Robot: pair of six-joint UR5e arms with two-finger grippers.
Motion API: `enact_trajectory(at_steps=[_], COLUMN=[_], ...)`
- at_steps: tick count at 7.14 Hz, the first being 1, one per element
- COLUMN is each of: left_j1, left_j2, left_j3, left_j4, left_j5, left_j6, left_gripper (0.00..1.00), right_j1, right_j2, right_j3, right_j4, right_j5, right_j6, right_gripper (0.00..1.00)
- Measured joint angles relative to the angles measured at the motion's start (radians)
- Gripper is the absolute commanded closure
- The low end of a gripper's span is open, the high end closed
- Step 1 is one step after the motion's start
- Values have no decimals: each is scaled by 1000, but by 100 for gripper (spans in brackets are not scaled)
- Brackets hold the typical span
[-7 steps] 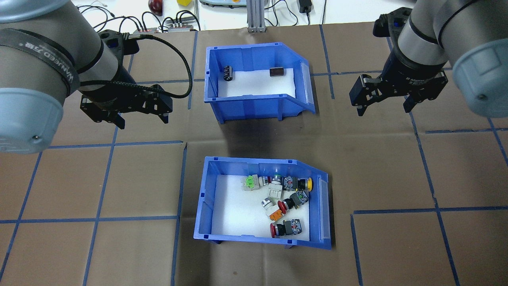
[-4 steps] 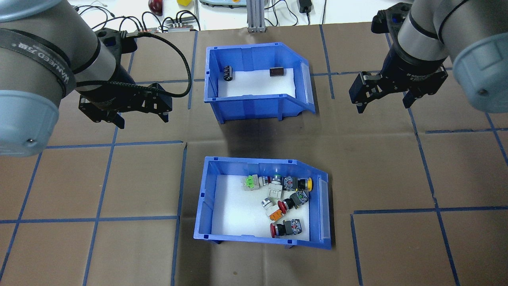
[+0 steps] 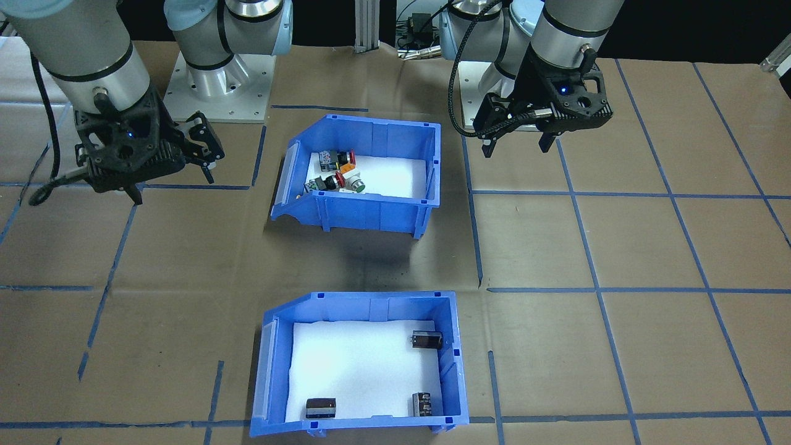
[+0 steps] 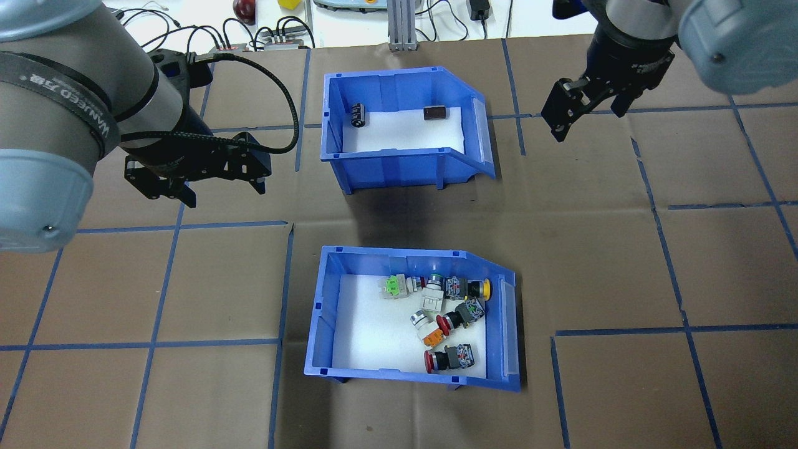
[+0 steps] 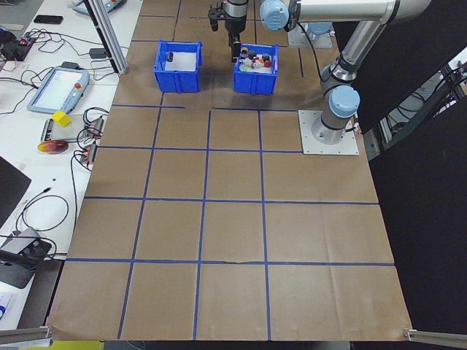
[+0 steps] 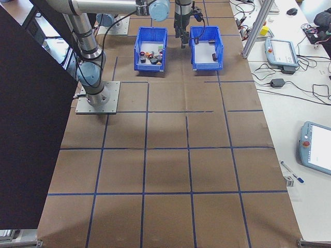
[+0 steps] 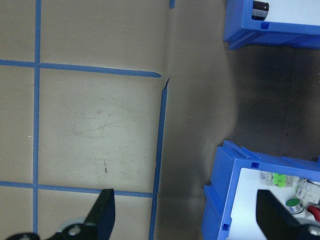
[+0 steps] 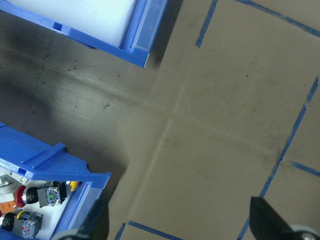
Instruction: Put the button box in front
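The button box (image 4: 325, 312) is a blue bin with a white liner and several coloured push-buttons (image 4: 446, 312). It stands on the table on the robot's side, also seen as the far bin (image 3: 371, 213) in the front-facing view. My left gripper (image 4: 224, 190) hangs open and empty over the table, off to the left of both bins; its wrist view shows the button box corner (image 7: 225, 200). My right gripper (image 4: 586, 121) is open and empty, to the right of the other bin. Its wrist view catches the button box rim (image 8: 45, 155).
A second blue bin (image 4: 399, 165) with a few dark cylindrical parts (image 4: 357, 115) stands farther from the robot, in line with the button box. Blue tape lines grid the brown table. An aluminium post (image 4: 399, 25) and cables lie beyond the far edge.
My right gripper has moved away from the robot, toward the table's far edge, still open. The left gripper has barely shifted. Both bins are where they were.
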Motion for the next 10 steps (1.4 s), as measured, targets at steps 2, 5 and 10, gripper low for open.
enact_trajectory(at_steps=[2,5,10], left_j1=[-11,-86,-420], left_j2=[44,154,195], left_j3=[-38,-213,-387], left_j4=[-16,-27,103], left_j5=[-1,-84,-123], left_j6=[-364,-840,-1621], left_gripper=[1,1,1], right_j1=[62,208,402], right_j2=[133,301,537], right_j3=[-124,-281,-449], right_j4=[0,-17,-44], right_j5=[0,0,-7], right_j6=[-202,-405,-570], right_gripper=[0,0,0])
